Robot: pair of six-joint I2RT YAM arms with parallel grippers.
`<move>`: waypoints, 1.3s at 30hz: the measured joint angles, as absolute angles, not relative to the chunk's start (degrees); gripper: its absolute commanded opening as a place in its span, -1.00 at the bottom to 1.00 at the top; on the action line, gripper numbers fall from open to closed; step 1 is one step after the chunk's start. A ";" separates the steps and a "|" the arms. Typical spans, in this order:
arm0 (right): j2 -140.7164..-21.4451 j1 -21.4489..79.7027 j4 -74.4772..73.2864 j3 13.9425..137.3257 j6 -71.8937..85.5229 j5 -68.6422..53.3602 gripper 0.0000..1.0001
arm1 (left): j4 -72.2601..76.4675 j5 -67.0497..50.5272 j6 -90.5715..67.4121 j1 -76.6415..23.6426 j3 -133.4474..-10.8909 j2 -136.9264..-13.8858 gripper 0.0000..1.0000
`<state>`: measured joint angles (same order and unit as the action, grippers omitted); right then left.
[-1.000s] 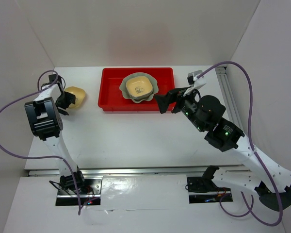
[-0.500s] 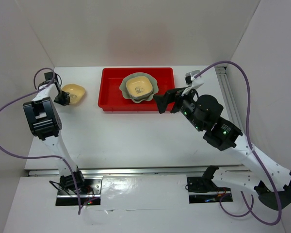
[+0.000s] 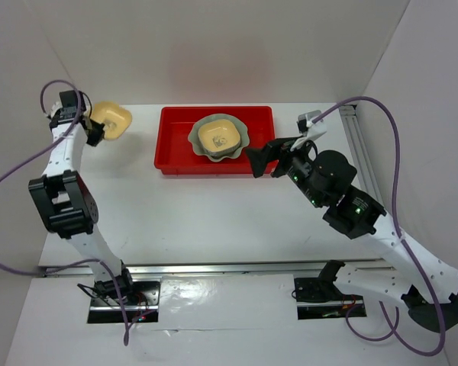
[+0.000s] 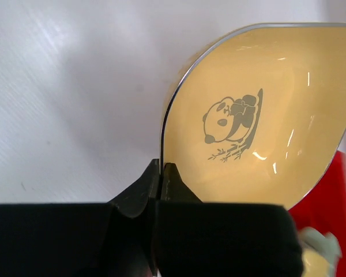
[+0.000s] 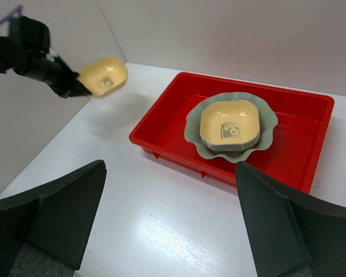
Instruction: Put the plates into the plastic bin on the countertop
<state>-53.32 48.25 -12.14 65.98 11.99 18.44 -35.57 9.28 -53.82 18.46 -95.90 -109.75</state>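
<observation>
Plate (image 4: 259, 115) in left hand (image 4: 162, 167)

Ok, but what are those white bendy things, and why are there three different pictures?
They are two robot arms, bolted at the table's near edge. Each ends in a two-finger pincer. One picture looks down from above; the other two come from small cameras on each wrist, so you see black fingers up close. The left gripper pinches the rim of a yellow dish with a panda on it, held above the white table. The right gripper is open and holds nothing. The red bin already holds a big wavy green dish with small dishes stacked in it.
</observation>
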 measured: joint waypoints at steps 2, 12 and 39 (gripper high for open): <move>-52.73 48.25 -12.14 65.98 12.14 18.70 1.00 | -34.26 10.37 -52.75 16.10 -95.85 -103.55 -1.00; -51.77 48.25 -14.22 67.07 13.45 22.04 1.00 | -29.50 13.72 -51.46 -5.28 -96.53 -93.25 -1.00; -49.32 48.25 -17.87 70.70 13.87 24.49 1.00 | -34.92 11.66 -55.94 -20.03 -119.37 -125.21 -1.00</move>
